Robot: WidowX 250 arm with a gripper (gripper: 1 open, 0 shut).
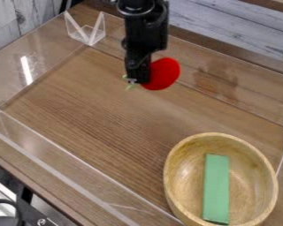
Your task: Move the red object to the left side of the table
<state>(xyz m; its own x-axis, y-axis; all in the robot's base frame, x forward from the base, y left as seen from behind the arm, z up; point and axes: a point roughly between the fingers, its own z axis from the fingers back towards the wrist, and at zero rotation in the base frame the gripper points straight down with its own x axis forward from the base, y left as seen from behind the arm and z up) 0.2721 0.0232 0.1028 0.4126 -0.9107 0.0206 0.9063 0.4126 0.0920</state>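
Fruit (163, 73), red and rounded, sits in the grip of the tool (141, 77), whose fingers are pressed in on it. It is in the far part of the scene, around the middle between left and right. Most of the red bulges out on the right side of the dark fingers, while a little green stub (131, 84) shows on their left. The black arm (144, 28) comes in from the far edge of the view and points down toward the surface (103, 110), which is brown with wood grain. How high the fruit is above the wood, I cannot tell.

At the near right stands a round, light wooden bowl (183, 204), well apart from the fruit. A flat green block (216, 188) lies inside it, its long side running from near to far. At the far left is a small clear angular piece (86, 30), to the left of the arm and apart from it. A low clear wall (73, 178) runs along the near left border. Beyond the far edge are weathered grey planks (223, 25).
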